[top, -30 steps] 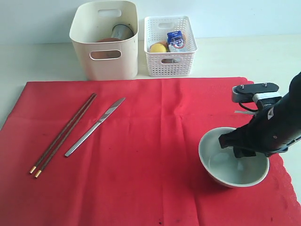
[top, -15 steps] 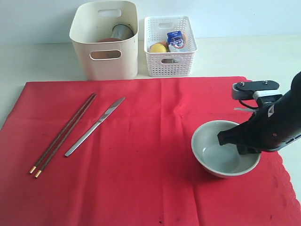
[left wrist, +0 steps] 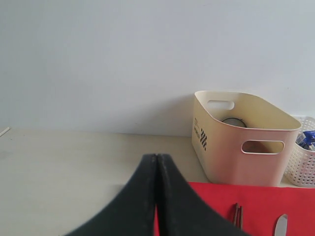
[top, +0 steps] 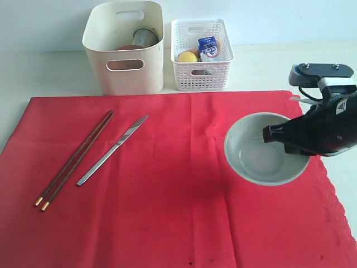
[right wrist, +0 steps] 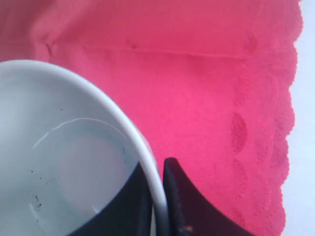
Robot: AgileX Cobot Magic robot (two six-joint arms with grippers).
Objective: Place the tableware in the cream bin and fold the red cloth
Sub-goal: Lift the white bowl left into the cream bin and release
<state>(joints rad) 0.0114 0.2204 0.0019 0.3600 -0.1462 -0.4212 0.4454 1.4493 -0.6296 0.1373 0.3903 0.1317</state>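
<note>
My right gripper (top: 271,134) (right wrist: 158,169) is shut on the rim of the pale green-white bowl (top: 256,153) (right wrist: 59,162), which hangs lifted above the red cloth (top: 167,190) (right wrist: 206,78) at the right. Dark brown chopsticks (top: 75,159) and a silver table knife (top: 111,149) lie on the cloth's left part. The cream bin (top: 125,47) (left wrist: 243,140) stands at the back with a steel cup (top: 144,38) and a brown plate (top: 127,48) inside. My left gripper (left wrist: 157,157) is shut and empty, out of the exterior view.
A white lattice basket (top: 201,54) with a lemon (top: 187,57) and a milk carton (top: 208,47) stands right of the cream bin. Pale tabletop (top: 50,70) surrounds the cloth. The cloth's scalloped edge (right wrist: 290,123) runs close to my right gripper.
My right gripper has lifted the bowl off the cloth and carried it up and toward the back. The left gripper view gives no earlier frame.
</note>
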